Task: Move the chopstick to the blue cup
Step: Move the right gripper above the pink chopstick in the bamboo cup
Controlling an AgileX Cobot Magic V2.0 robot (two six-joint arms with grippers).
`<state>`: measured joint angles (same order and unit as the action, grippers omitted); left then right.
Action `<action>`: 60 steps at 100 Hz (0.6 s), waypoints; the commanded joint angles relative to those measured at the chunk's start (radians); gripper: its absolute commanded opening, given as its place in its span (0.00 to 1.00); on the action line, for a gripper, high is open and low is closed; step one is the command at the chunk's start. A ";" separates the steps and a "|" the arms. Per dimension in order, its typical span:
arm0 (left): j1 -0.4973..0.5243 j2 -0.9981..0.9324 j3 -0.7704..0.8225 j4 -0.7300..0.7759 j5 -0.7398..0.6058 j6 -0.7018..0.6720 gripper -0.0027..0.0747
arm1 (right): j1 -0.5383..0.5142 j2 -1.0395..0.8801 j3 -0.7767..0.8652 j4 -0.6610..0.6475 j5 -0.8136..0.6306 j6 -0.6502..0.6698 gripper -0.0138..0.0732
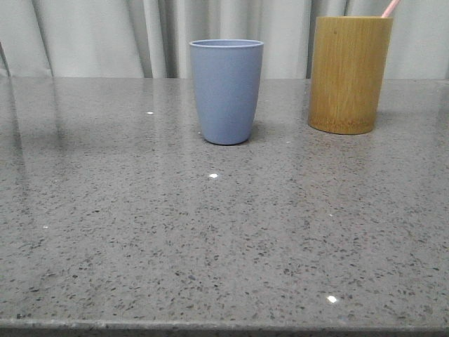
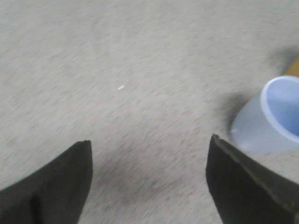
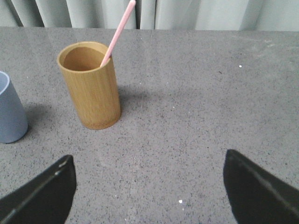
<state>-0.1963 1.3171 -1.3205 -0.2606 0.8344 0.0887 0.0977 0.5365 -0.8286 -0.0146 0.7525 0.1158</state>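
The blue cup point(image 1: 226, 91) stands upright at the table's middle back; it also shows in the left wrist view point(image 2: 273, 116) and at the edge of the right wrist view point(image 3: 10, 114). A pale pink chopstick point(image 3: 119, 30) leans inside the tan bamboo holder point(image 3: 91, 86), which stands to the right of the cup point(image 1: 349, 74); only the stick's tip point(image 1: 390, 8) shows in the front view. My left gripper point(image 2: 149, 142) is open and empty above bare table beside the cup. My right gripper point(image 3: 148, 161) is open and empty, short of the holder. Neither gripper shows in the front view.
The grey speckled stone table point(image 1: 210, 232) ends at a front edge at the bottom of the front view. Pale curtains point(image 1: 105, 35) hang behind the table.
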 commanded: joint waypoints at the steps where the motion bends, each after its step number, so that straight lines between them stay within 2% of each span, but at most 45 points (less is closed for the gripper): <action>1: 0.043 -0.137 0.093 0.011 -0.100 -0.007 0.67 | -0.006 0.018 -0.032 -0.010 -0.102 -0.004 0.89; 21: 0.147 -0.388 0.359 0.036 -0.174 -0.005 0.67 | -0.006 0.059 -0.032 -0.010 -0.153 -0.004 0.89; 37: 0.186 -0.558 0.485 0.036 -0.185 -0.005 0.67 | -0.006 0.114 -0.032 -0.003 -0.224 -0.004 0.89; 49: 0.186 -0.637 0.537 0.036 -0.185 -0.005 0.67 | -0.006 0.169 -0.018 0.015 -0.345 -0.004 0.89; 60: 0.186 -0.663 0.553 0.036 -0.185 -0.005 0.67 | -0.006 0.227 0.020 0.021 -0.521 -0.004 0.89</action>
<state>-0.0134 0.6721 -0.7535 -0.2116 0.7247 0.0880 0.0977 0.7234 -0.8048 0.0000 0.4316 0.1158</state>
